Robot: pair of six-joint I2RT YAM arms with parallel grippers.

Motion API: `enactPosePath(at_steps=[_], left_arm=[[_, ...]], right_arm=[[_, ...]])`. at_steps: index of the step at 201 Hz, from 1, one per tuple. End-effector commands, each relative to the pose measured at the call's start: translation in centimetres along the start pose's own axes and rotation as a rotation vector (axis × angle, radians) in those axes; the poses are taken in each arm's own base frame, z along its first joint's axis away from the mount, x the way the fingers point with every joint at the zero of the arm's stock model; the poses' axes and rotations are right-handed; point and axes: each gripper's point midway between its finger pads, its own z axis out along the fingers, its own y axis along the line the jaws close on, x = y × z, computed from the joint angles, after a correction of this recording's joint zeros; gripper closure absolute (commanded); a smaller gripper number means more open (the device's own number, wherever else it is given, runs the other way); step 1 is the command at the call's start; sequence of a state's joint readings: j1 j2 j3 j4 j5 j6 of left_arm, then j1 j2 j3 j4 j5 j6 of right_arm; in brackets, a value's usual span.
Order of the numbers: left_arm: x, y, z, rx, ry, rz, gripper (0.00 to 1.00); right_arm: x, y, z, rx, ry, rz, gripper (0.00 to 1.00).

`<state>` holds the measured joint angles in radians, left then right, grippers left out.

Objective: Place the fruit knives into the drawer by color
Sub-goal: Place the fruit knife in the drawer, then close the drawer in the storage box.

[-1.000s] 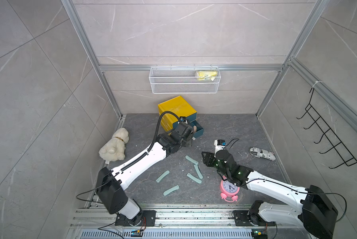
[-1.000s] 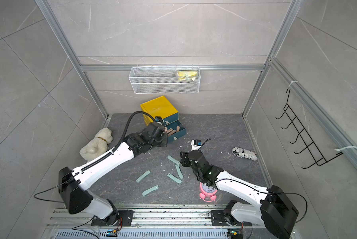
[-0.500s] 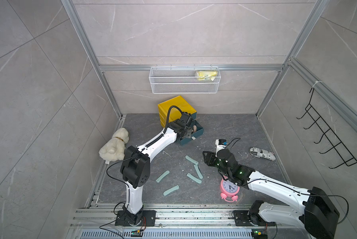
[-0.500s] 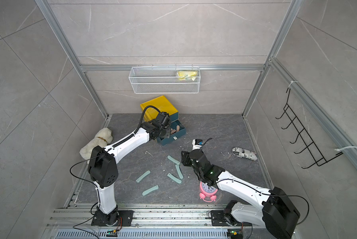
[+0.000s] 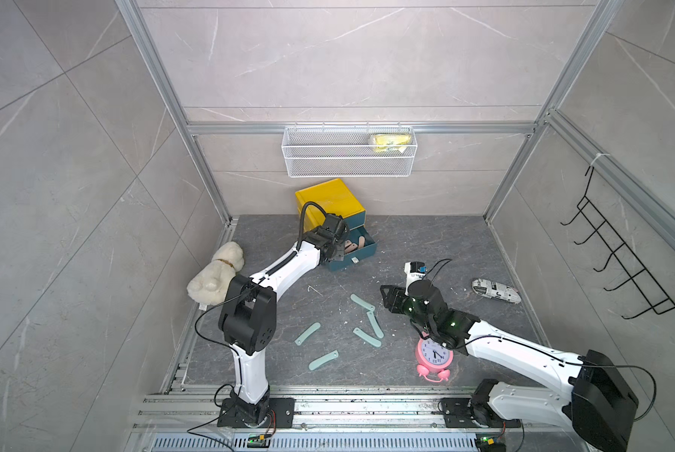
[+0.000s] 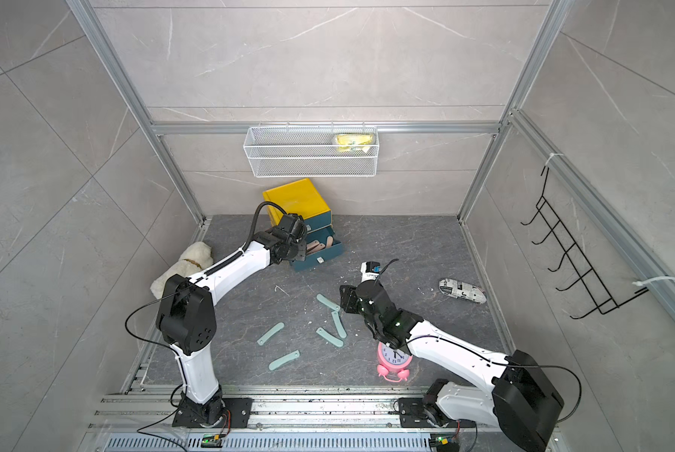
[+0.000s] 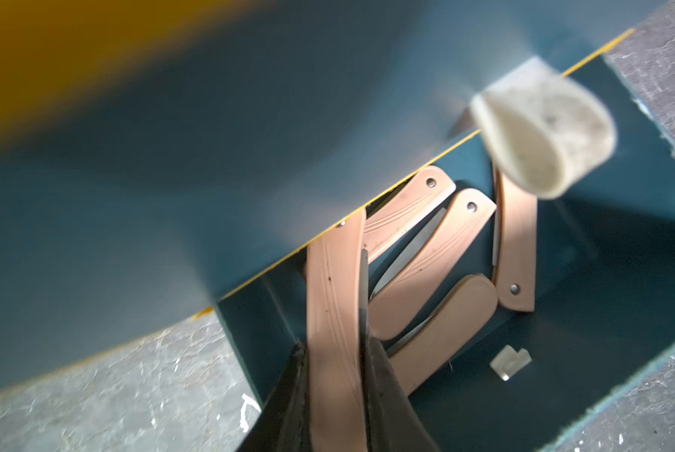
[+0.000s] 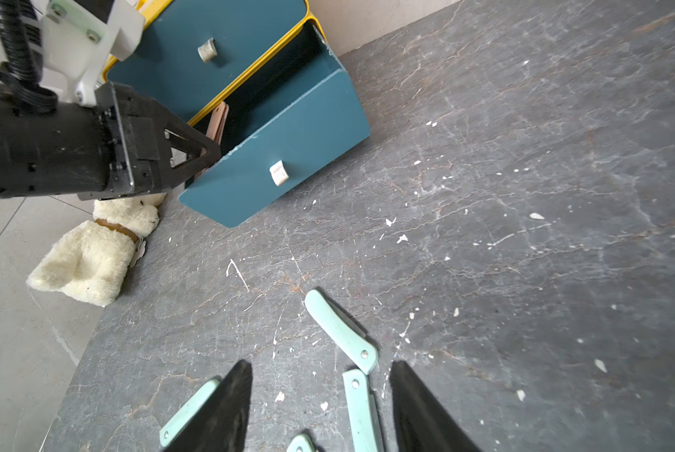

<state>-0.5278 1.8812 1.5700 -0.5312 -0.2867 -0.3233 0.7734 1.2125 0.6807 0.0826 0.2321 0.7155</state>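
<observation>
The yellow cabinet (image 5: 328, 199) has its lower teal drawer (image 5: 352, 261) pulled out, also in the right wrist view (image 8: 285, 156). Several salmon-pink fruit knives (image 7: 426, 270) lie inside it. My left gripper (image 5: 337, 250) (image 7: 335, 344) reaches into the drawer, shut on one more pink knife (image 7: 333, 293) that points toward the cabinet. Several mint-teal knives (image 5: 366, 337) (image 8: 341, 330) lie scattered on the floor. My right gripper (image 5: 386, 300) (image 8: 322, 366) hovers open just above them, with nothing between its fingers.
A cream plush dog (image 5: 214, 274) lies by the left wall. A pink alarm clock (image 5: 433, 356) stands under my right arm, and a newsprint-wrapped bundle (image 5: 496, 290) lies at the right. A white wire basket (image 5: 347, 166) and black hooks (image 5: 617, 266) hang on the walls.
My left arm has stretched toward the cabinet, carrying the pink knife over and into the open drawer. The right arm has hardly moved.
</observation>
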Motion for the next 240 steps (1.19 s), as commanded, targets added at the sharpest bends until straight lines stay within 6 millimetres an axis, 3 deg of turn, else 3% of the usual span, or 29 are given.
enactPosePath(at_steps=[1, 22, 46, 66, 82, 100, 124, 158, 190, 208, 240], left_arm=[[-0.5, 1.2, -2.6, -0.010, -0.032, -0.015, 0.53], [-1.4, 0.7, -4.4, 0.036, -0.071, -0.048, 0.36], [-3.4, -0.3, -7.8, 0.121, -0.141, -0.087, 0.29], [-5.8, -0.8, -12.0, 0.197, -0.233, -0.123, 0.25], [-7.7, 0.0, -14.7, 0.200, -0.308, -0.142, 0.19], [-9.9, 2.1, -15.5, 0.165, -0.346, -0.162, 0.12], [-12.1, 5.3, -12.3, 0.103, -0.308, -0.199, 0.05], [-12.7, 7.7, -6.1, -0.009, -0.223, -0.214, 0.05], [-12.1, 8.7, -3.1, -0.054, -0.164, -0.201, 0.05], [-10.9, 8.6, -1.3, -0.067, -0.107, -0.187, 0.06], [-9.1, 8.5, 0.2, -0.062, -0.065, -0.186, 0.07]], right_arm=[[-0.6, 1.2, 0.5, -0.036, 0.001, 0.020, 0.39], [-0.5, 1.9, 1.2, -0.058, 0.017, 0.038, 0.37], [-0.6, 2.8, 2.2, -0.078, 0.024, 0.062, 0.36], [-0.7, 3.2, 3.4, -0.075, 0.025, 0.083, 0.35], [-0.6, 3.6, 4.7, -0.076, 0.031, 0.109, 0.35], [-0.7, 4.1, 6.0, -0.087, 0.032, 0.141, 0.34], [-0.7, 4.0, 7.9, -0.083, 0.044, 0.200, 0.34], [-1.2, 3.1, 10.1, -0.061, 0.044, 0.281, 0.34], [-1.5, 3.0, 12.3, -0.063, 0.044, 0.340, 0.34], [-1.6, 3.0, 13.8, -0.049, 0.051, 0.395, 0.34], [-2.0, 2.8, 16.5, -0.037, 0.053, 0.441, 0.34]])
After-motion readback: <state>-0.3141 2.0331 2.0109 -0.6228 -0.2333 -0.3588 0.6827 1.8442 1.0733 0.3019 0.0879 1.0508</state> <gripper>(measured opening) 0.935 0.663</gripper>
